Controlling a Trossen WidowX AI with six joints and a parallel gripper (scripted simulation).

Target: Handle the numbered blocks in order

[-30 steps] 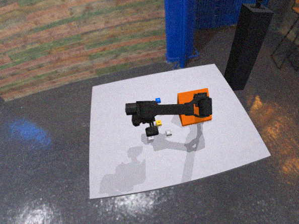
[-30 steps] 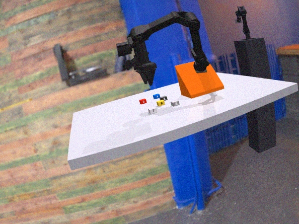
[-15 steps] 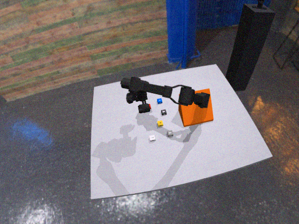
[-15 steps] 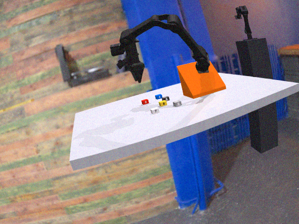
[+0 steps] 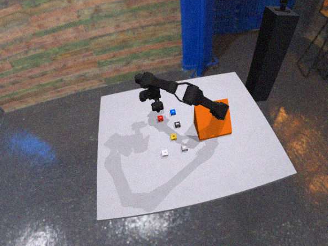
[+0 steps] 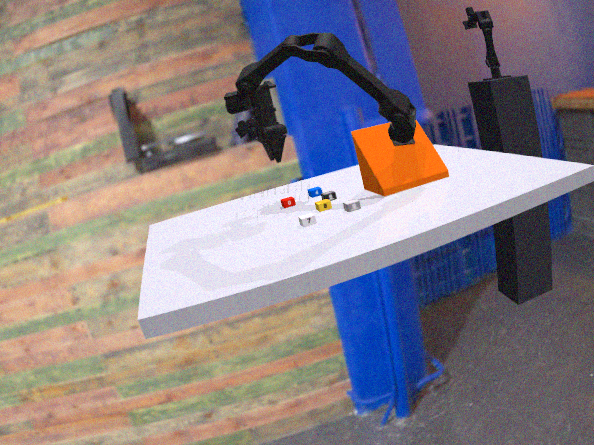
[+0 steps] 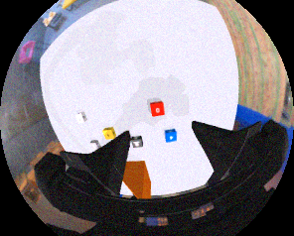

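On the white table (image 5: 234, 160), one orange base block (image 5: 213, 124) anchors one arm whose gripper (image 5: 157, 106) hangs open and empty high above, and beside that base lie six small blocks: red (image 5: 160, 118), blue (image 5: 173, 111), black (image 5: 177, 124), yellow (image 5: 173, 136), grey (image 5: 184, 148), white (image 5: 164, 152).

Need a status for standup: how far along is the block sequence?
Done: nothing can be confirmed; all six blocks sit flat on the table and their digits are too small to read. In hand: nothing. The gripper is open and empty, hanging high, above and just beyond the red block. Left: it has yet to come down on any block; which come next depends on the unreadable digits.
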